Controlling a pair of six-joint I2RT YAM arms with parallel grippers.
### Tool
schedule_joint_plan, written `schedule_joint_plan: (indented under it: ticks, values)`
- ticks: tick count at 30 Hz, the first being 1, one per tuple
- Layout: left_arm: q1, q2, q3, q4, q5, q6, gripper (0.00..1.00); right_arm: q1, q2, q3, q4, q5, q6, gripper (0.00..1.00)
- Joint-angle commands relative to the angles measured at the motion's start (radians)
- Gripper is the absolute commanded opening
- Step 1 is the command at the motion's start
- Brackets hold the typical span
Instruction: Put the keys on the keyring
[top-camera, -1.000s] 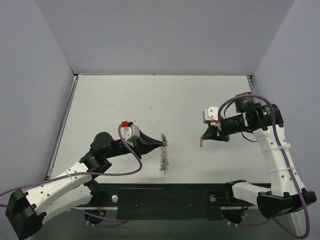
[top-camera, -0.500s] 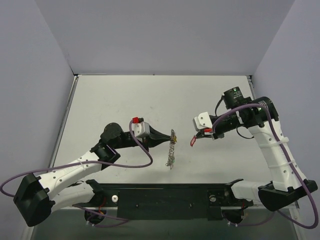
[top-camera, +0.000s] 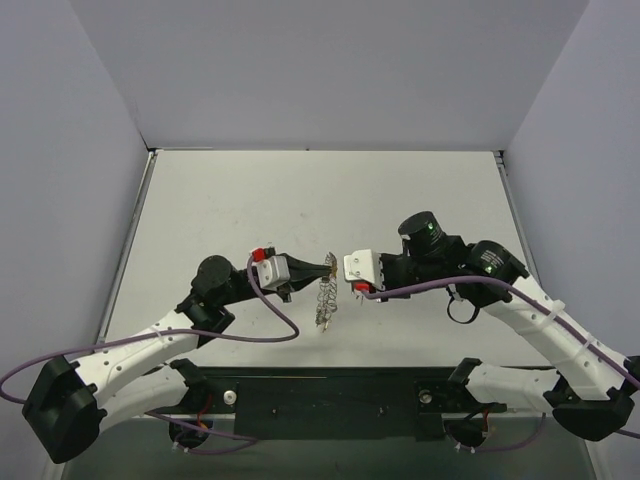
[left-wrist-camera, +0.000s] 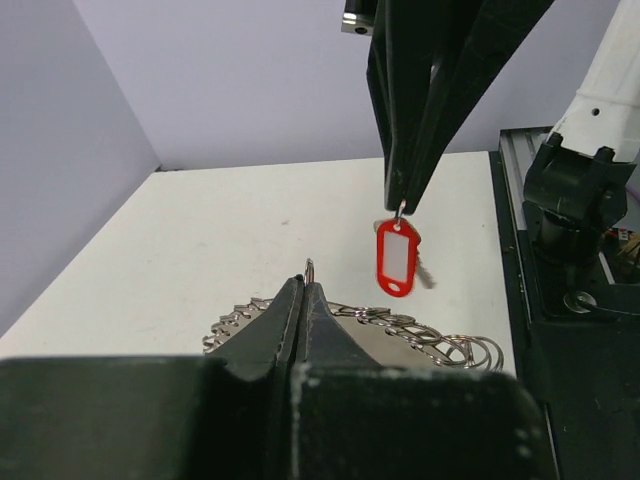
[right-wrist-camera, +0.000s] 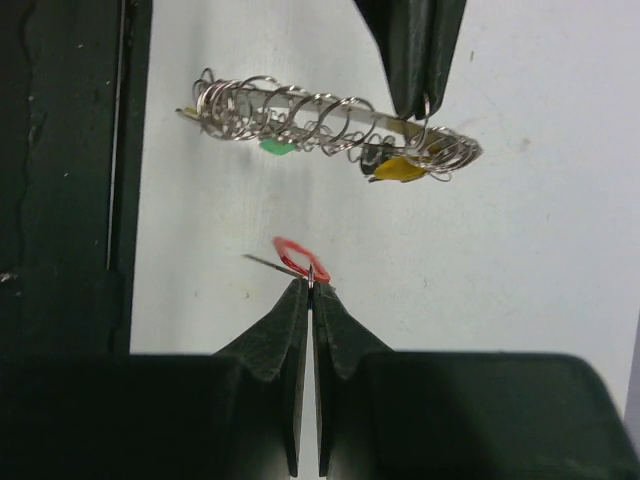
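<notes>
The keyring (top-camera: 324, 298) is a coil of silvery rings hanging from my left gripper (top-camera: 329, 266), which is shut on one of its rings. In the left wrist view the pinched ring pokes up above the gripper's tips (left-wrist-camera: 304, 286) and the coil (left-wrist-camera: 420, 330) trails to the right. A yellow-headed key (right-wrist-camera: 400, 168) and a green-headed key (right-wrist-camera: 272, 148) hang on the coil (right-wrist-camera: 320, 120). My right gripper (right-wrist-camera: 311, 284) is shut on the small ring of a red-headed key (right-wrist-camera: 298, 256), just right of the keyring and apart from it. The red key (left-wrist-camera: 396, 258) dangles from that gripper (left-wrist-camera: 402, 206).
The white table (top-camera: 320, 200) lies under both grippers, walled by grey panels at the back and sides. A black rail (top-camera: 330, 395) with the arm bases runs along the near edge. Purple cables loop along both arms.
The right arm has swung left with the red key until it is close beside the keyring. The left gripper, still holding the keyring, shifted a little right and then back.
</notes>
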Motion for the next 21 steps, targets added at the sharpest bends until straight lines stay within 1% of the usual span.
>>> schedule_joint_plan:
  ticks: [1,5,8,11,18,21]
  values:
    - [-0.008,-0.036,-0.022,0.127,-0.037,0.060,0.00,0.074,-0.017,-0.064,0.280,0.150,0.164,0.00]
    - [-0.038,-0.061,-0.046,0.123,-0.037,0.126,0.00,0.101,-0.034,-0.128,0.335,0.168,0.135,0.00]
    - [-0.047,-0.056,-0.059,0.132,-0.034,0.140,0.00,0.101,-0.044,-0.142,0.374,0.147,0.113,0.00]
    - [-0.050,-0.048,-0.072,0.179,-0.037,0.123,0.00,0.103,-0.070,-0.183,0.417,0.137,0.109,0.00]
    - [-0.048,-0.044,-0.080,0.201,-0.065,0.103,0.00,0.106,-0.121,-0.262,0.498,0.116,0.118,0.00]
    - [-0.050,-0.042,-0.089,0.237,-0.074,0.086,0.00,0.109,-0.127,-0.277,0.524,0.128,0.120,0.00]
